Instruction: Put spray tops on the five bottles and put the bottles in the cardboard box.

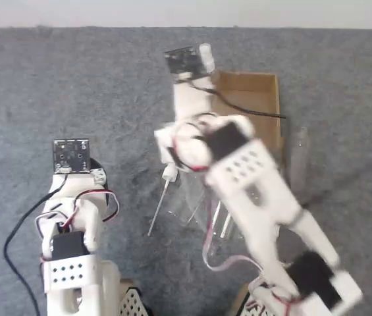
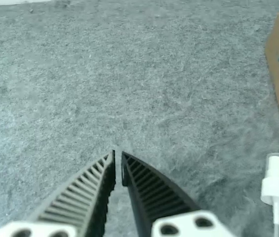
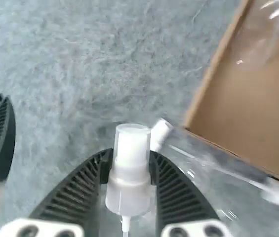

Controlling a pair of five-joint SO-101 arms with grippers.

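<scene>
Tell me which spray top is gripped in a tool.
The held spray top sits in the right tool; the loose spray top lies on the carpet.

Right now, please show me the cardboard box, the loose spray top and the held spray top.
cardboard box point(image 1: 253, 92): high view, inner floor.
loose spray top point(image 2: 277, 190): left wrist view, white collar.
held spray top point(image 3: 128, 182): right wrist view, white collar.

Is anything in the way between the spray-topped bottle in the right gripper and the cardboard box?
No. The right gripper, closed on a white spray top, is beside the brown cardboard box. A clear plastic bottle seems to lie on the carpet in front of the box's near edge, not blocking that way in.
</scene>
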